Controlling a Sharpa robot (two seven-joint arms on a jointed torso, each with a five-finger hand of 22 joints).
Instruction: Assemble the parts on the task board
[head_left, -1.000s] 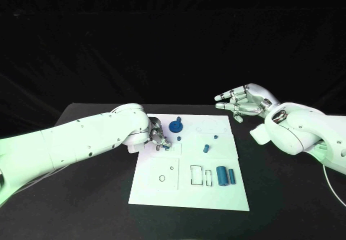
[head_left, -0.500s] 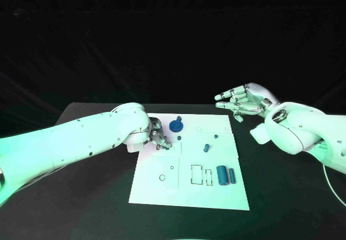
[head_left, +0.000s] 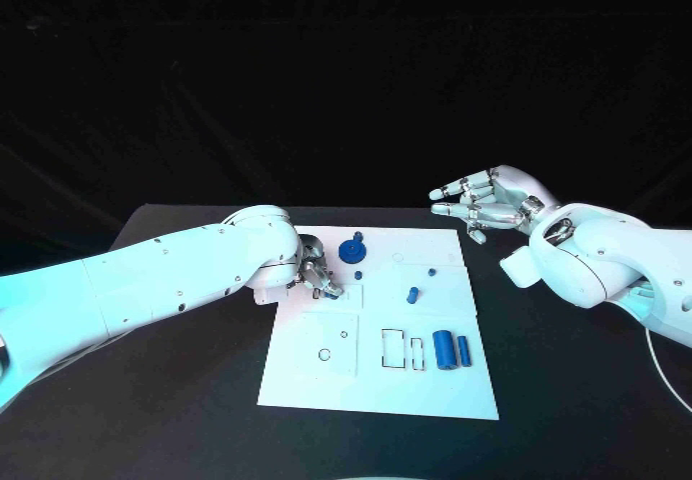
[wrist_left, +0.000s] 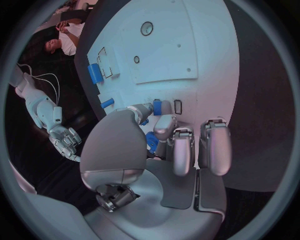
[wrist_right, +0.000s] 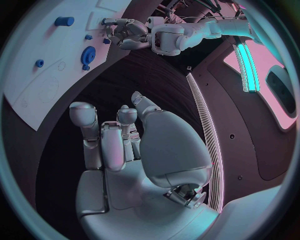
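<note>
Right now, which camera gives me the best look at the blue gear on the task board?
The head view: the blue gear sits unobstructed on the task board, just right of the left hand. The right wrist view shows it small and distant. In the left wrist view the fingers cover most of it.

The left arm (head_left: 159, 280) is stretched in from the left side, and its left hand (head_left: 316, 272) is lowered with the fingers (wrist_left: 176, 150) curled downward; a small blue part (wrist_left: 157, 107) is pinched at the fingertips. The right arm (head_left: 606, 265) is bent at the right side. The right hand (head_left: 483, 203) is held raised, nothing is gripped, and its fingers (wrist_right: 100, 137) are kept apart and loosely bent.
</note>
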